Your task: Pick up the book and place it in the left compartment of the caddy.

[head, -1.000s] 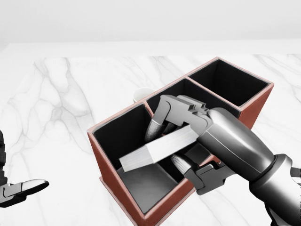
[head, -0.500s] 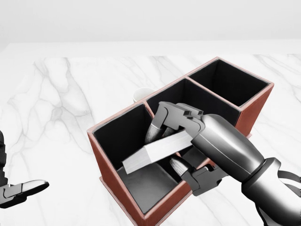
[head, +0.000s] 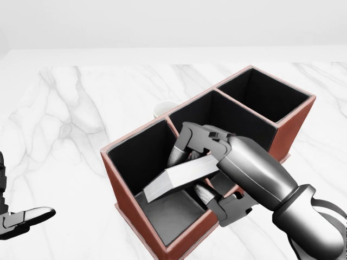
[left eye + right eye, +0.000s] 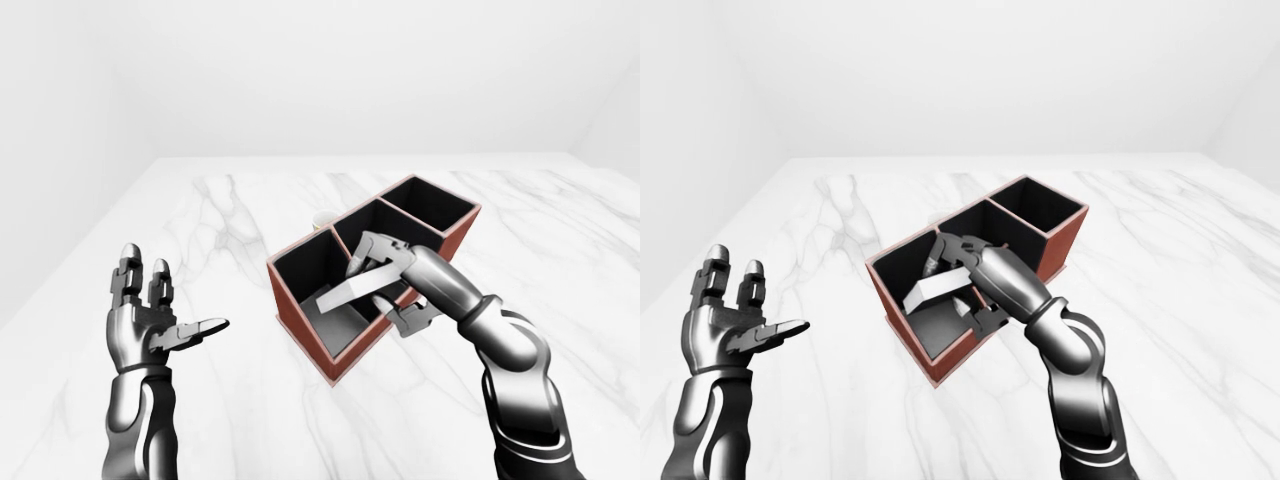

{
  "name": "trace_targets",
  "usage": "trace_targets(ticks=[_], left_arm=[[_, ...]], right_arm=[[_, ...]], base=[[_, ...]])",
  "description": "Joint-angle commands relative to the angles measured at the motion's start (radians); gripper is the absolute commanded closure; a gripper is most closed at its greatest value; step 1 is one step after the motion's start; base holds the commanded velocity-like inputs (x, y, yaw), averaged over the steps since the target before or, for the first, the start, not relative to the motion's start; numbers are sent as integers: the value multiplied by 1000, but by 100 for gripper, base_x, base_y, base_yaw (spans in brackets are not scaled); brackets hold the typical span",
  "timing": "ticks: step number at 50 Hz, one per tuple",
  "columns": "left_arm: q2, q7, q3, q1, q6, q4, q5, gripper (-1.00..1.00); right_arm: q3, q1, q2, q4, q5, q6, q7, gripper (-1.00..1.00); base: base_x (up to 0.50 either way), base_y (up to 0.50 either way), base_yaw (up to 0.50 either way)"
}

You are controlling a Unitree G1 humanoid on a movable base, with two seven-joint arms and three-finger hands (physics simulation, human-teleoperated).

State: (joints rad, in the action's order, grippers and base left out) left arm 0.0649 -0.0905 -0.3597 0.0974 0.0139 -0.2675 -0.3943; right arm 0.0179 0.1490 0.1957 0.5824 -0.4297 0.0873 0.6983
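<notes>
The marble table [image 3: 65, 119] carries the red three-compartment caddy [image 3: 282, 127] at centre frame in the head view. The right hand [image 3: 209, 157], fingers closed around the book [image 3: 179, 176], holds it tilted inside the caddy's leftmost compartment. At lower left of the left-eye view, the left hand [image 4: 150, 320] is raised, fingers spread and holding nothing.

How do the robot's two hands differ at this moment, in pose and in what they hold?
The right hand is closed round the tilted book, near the rim of the caddy's left compartment; the left hand holds nothing. The right reaches into the caddy; the left stands apart over the marble table, fingers spread upward. Both are dark metallic.
</notes>
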Motion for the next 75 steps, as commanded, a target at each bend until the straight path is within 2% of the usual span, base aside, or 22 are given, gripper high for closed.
trace_targets(ticks=[1, 13, 17, 22, 24, 32, 48, 53, 75], left_arm=[[1, 1, 2, -4, -1, 5, -2, -100], [3, 4, -4, -4, 6, -3, -5, -100], [1, -1, 2, -3, -3, 9, 0, -100], [2, 1, 2, -2, -1, 5, 0, -100], [0, -3, 4, -4, -10, 20, 3, -100], [1, 2, 6, -2, -4, 9, 3, -100], [0, -8, 5, 0, -18, 24, 2, -100], [-1, -6, 6, 3, -11, 12, 2, -100], [-3, -10, 7, 5, -20, 21, 3, -100]], right_arm=[[-1, -2, -12, -1, 2, 0, 0, 100], [7, 3, -26, -34, -30, 0, 0, 100], [5, 1, -30, -40, -34, 0, 0, 100], [1, -5, -33, -58, -35, 0, 0, 100], [-1, -6, -35, -68, -34, 0, 0, 100], [7, -15, -38, -76, -55, 0, 0, 100], [25, -18, -59, -111, -104, 0, 0, 100], [32, -21, -61, -106, -120, 0, 0, 100], [46, -27, -87, -177, -182, 0, 0, 100]], base=[[0, 0, 0], [0, 0, 0], [0, 0, 0], [0, 0, 0], [0, 0, 0], [0, 0, 0], [0, 0, 0], [0, 0, 0], [0, 0, 0]])
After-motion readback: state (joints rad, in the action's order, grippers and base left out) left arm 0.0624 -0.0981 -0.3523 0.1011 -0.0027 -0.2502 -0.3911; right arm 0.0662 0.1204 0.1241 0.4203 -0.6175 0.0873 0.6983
